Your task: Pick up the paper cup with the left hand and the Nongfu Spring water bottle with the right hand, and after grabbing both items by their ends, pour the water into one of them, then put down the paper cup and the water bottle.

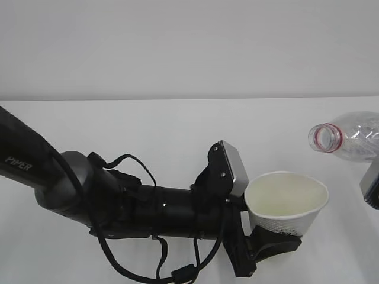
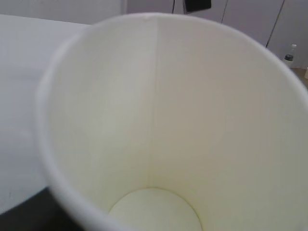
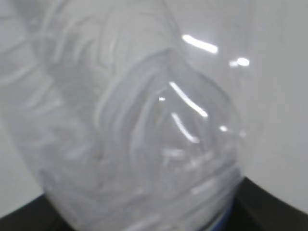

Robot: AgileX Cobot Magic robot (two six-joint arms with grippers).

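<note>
The white paper cup [image 1: 287,204] hangs above the table, tilted, with its mouth up and toward the right. My left gripper [image 1: 275,235], on the black arm marked PIPER [image 1: 18,160], is shut on the cup's lower end. The cup's dry, bare inside [image 2: 183,120] fills the left wrist view and hides all but one dark, blurred finger at the lower left. The clear Nongfu Spring water bottle [image 1: 350,137] lies tilted at the upper right; its open, red-ringed mouth [image 1: 325,137] points left, above and right of the cup's rim. My right gripper [image 1: 371,186] holds it at the frame edge. The ribbed bottle wall [image 3: 139,130] fills the right wrist view. No water shows.
The white tabletop [image 1: 148,136] runs back to a pale wall [image 1: 189,47]. The left arm's cables [image 1: 127,171] loop round its wrist, low over the table. Past the cup's rim, the left wrist view shows grey cabinet doors [image 2: 245,14] and a small far-off bottle [image 2: 288,52].
</note>
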